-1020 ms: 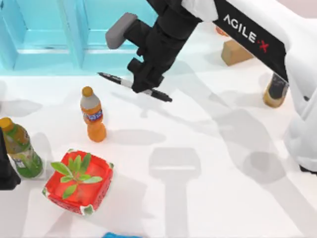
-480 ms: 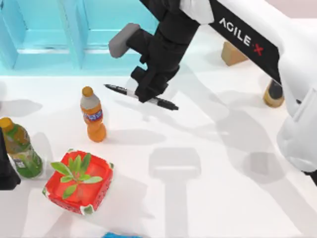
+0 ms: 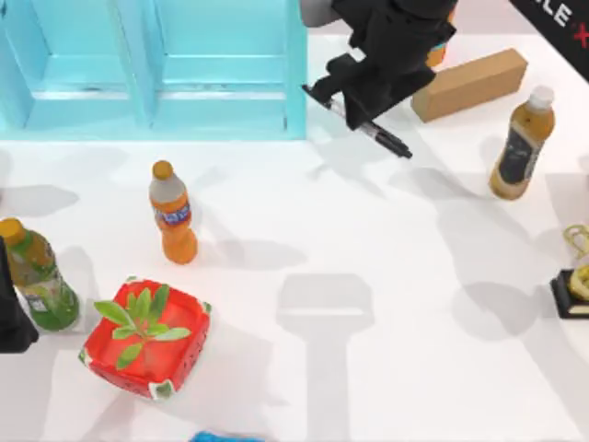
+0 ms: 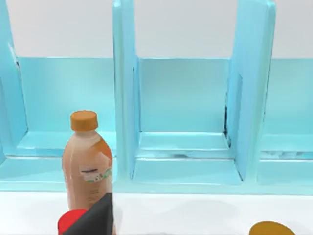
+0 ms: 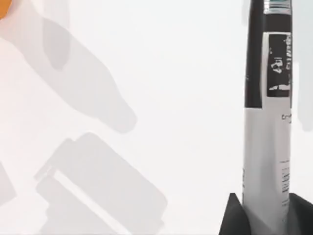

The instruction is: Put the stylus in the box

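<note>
Right gripper [image 3: 361, 109] has carried the stylus [image 3: 385, 140] rightward, beside box [image 3: 221, 124].

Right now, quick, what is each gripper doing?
Right gripper: closed on the stylus, up beside the blue box's right end.
Left gripper: parked at the table's left edge; cannot be told.

stylus: the stylus [image 5: 268, 127] runs up one side of the frame, its barrel grey-white with fine print, its far part black with a white-lettered label
fingers: two dark fingers [image 5: 234, 218] of the right gripper [image 5: 268, 215] flank the near end of the barrel and clamp it
table: the white table [image 5: 161, 73] lies below, crossed by soft grey shadows, one long and rounded, one blocky
corner: an orange sliver [image 5: 6, 7] shows at the frame's edge; what it is cannot be told
</note>
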